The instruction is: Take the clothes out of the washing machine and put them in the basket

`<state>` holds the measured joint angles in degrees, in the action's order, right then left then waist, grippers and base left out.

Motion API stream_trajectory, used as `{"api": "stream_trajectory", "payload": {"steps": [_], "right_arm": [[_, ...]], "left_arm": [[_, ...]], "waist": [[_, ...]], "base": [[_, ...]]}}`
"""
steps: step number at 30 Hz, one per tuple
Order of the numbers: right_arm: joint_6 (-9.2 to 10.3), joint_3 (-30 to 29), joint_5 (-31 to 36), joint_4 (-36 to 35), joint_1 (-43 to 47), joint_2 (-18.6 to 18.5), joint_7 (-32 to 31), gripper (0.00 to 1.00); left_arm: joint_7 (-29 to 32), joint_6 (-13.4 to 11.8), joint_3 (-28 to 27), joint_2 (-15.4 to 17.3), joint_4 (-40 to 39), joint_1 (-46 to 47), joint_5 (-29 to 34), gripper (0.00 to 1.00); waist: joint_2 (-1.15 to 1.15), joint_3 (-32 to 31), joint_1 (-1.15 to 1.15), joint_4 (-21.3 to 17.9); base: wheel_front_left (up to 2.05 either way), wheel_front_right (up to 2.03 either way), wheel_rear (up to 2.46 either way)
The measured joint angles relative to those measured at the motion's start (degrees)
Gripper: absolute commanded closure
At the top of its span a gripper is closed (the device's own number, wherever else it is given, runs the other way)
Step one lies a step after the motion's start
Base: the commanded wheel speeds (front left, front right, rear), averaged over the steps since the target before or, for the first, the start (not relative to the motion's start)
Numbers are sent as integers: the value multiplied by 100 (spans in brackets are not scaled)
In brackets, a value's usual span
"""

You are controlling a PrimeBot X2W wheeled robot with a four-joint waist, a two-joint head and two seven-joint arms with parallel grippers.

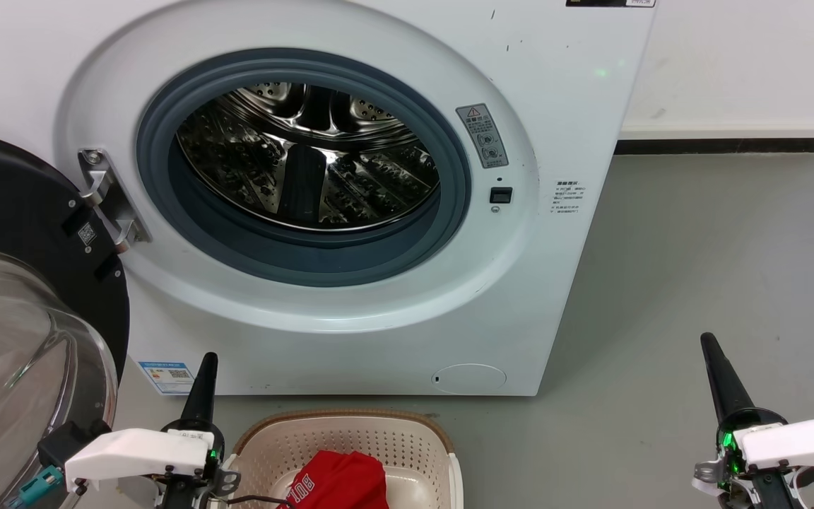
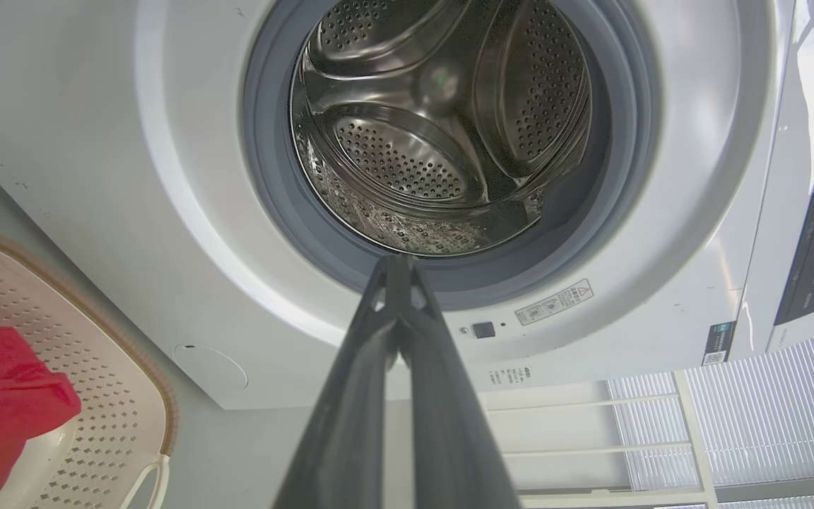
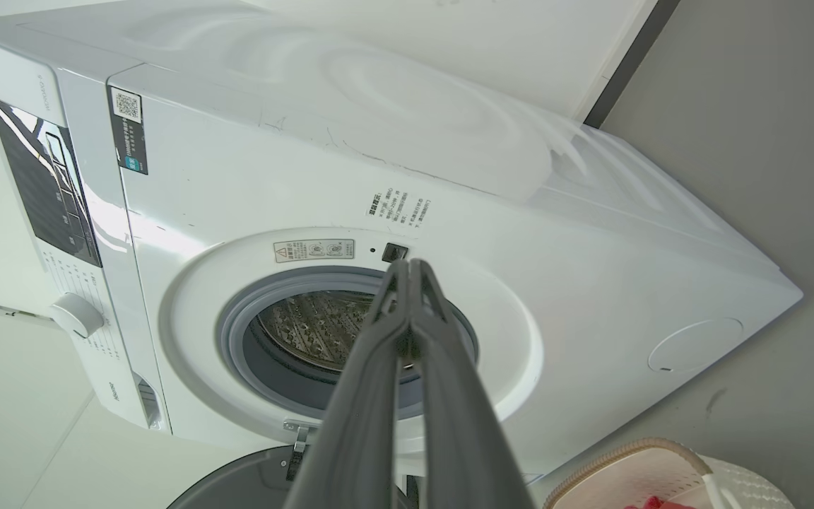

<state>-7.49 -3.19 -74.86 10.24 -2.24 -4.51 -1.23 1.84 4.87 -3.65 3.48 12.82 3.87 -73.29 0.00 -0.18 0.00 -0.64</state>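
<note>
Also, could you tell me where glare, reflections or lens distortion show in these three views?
Head view: evenly lit and sharp, with bright glints on the drum and pale reflections in the door glass. Left wrist view: the wide lens bows the washing machine front into curves. Right wrist view: a broad soft sheen lies on the machine's side, and the fingers loom large up close.

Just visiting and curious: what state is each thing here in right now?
Washing machine door: open, swung left.
Drum: no clothes visible inside.
Basket: upright on floor.
Clothes: crumpled inside Basket.
Left gripper: shut, empty.
Right gripper: shut, empty.
</note>
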Motion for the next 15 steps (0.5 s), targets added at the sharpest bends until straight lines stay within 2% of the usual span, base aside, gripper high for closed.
{"api": "stream_trajectory", "payload": {"steps": [15], "right_arm": [[0, -45, -743, 141, -121, 1, -142, 100]], "left_arm": [[178, 103, -105, -23, 46, 94, -734, 100]], "waist": [[0, 13, 0, 22]], "base": [[0, 0, 0]]}}
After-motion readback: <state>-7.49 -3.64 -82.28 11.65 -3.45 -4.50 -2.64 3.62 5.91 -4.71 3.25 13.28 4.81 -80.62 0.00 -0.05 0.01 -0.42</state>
